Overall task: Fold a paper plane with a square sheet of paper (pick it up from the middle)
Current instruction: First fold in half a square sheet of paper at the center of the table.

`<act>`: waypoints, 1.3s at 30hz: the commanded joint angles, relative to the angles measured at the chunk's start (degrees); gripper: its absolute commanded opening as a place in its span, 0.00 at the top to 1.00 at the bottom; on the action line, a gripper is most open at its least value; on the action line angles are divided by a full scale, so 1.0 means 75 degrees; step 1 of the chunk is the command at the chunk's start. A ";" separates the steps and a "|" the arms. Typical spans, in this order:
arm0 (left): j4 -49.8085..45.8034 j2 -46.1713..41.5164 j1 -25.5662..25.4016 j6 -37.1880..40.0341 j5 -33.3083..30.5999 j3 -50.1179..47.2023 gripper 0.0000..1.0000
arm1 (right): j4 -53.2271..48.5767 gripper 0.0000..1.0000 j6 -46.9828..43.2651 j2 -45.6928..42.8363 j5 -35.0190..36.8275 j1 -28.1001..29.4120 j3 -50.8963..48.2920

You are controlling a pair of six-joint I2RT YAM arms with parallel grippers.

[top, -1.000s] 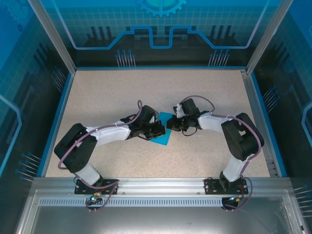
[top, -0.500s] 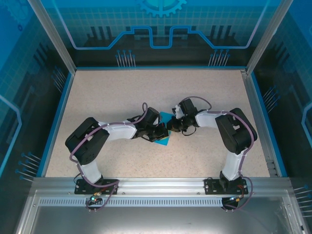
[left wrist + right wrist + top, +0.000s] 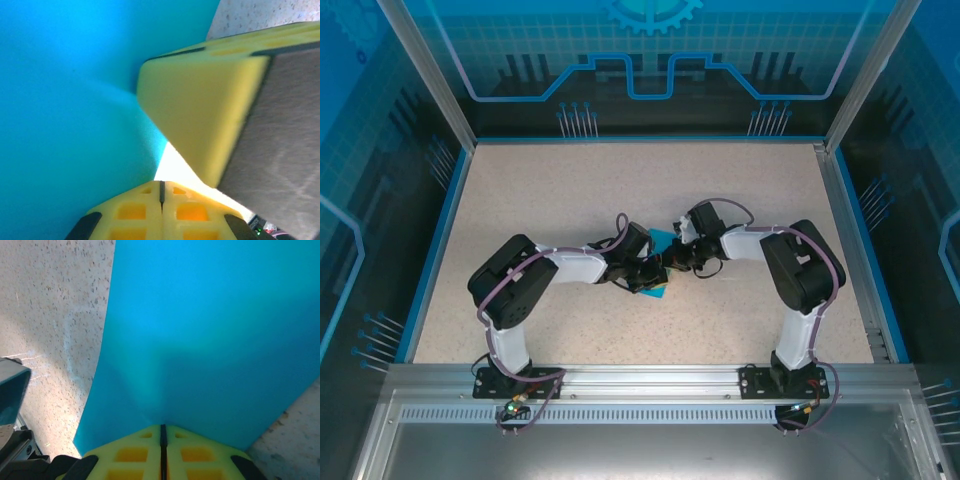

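Right gripper (image 3: 161,432) is pinched shut on the thin teal-blue square sheet of paper (image 3: 210,330), held near the middle of the speckled beige table (image 3: 55,315), probably so a crease can be worked. Left gripper (image 3: 161,189) is closed too, right alongside the sheet. Whether paper is actually nipped there can't be told. Fold lines are mostly hidden under both wrists from overhead.

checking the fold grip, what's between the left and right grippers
The square sheet of paper fills the short gap between the left gripper and the right gripper, both shut on it; the top view shows it.
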 commanded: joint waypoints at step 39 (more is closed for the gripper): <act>-0.1316 0.0319 -0.0079 0.0120 -0.0069 -0.0084 1.00 | -0.1206 0.92 -0.0798 0.1510 0.1142 -0.1387 0.2183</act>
